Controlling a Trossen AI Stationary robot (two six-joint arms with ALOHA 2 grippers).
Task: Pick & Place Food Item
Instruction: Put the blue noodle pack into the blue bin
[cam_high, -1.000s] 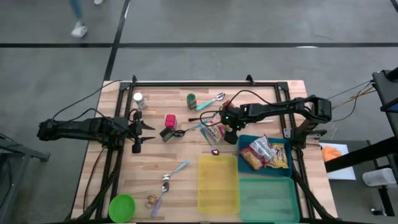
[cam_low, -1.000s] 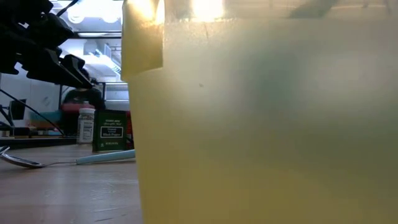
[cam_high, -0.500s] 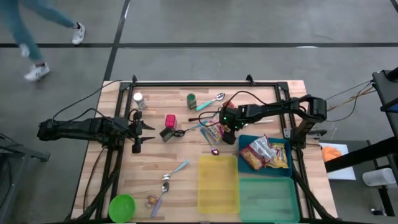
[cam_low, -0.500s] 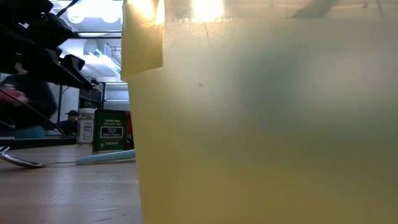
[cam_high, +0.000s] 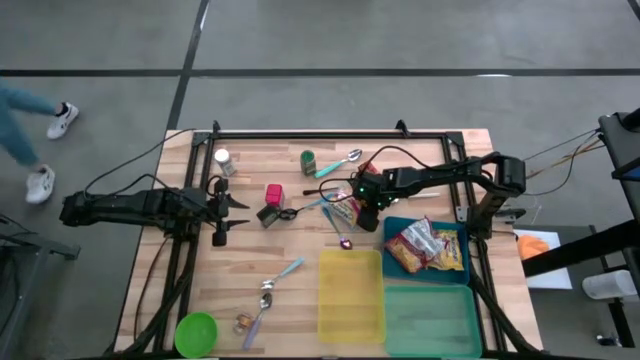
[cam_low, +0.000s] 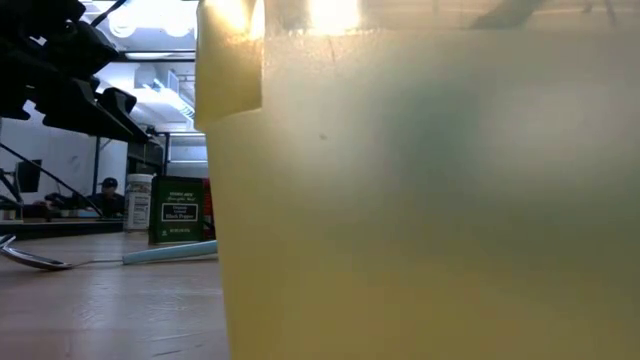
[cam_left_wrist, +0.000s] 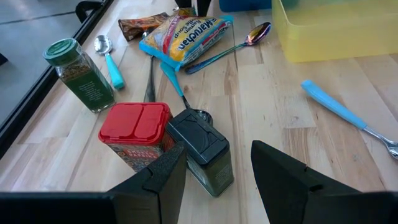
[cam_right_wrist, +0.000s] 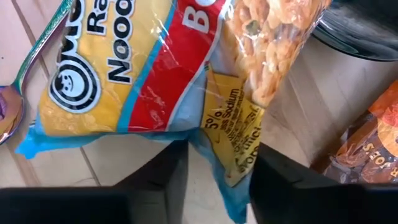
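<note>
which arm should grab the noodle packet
Right. The right gripper is already down over the noodle packet, fingers straddling its edge. The left gripper waits farther off, to the left of the spice jars.

We see even, soft light from above in the high view, with faint shadows. In the low view, ceiling lamps (cam_low: 160, 20) glare at upper left, and the yellow bin (cam_low: 430, 190) looms blurred, backlit.

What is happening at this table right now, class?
The right gripper is down on the ramen noodle packet, its fingers straddling the packet's edge; whether they have it gripped is unclear. The left gripper waits open at the table's left side. A snack bag already lies in the blue bin; the yellow bin looks empty.
</note>
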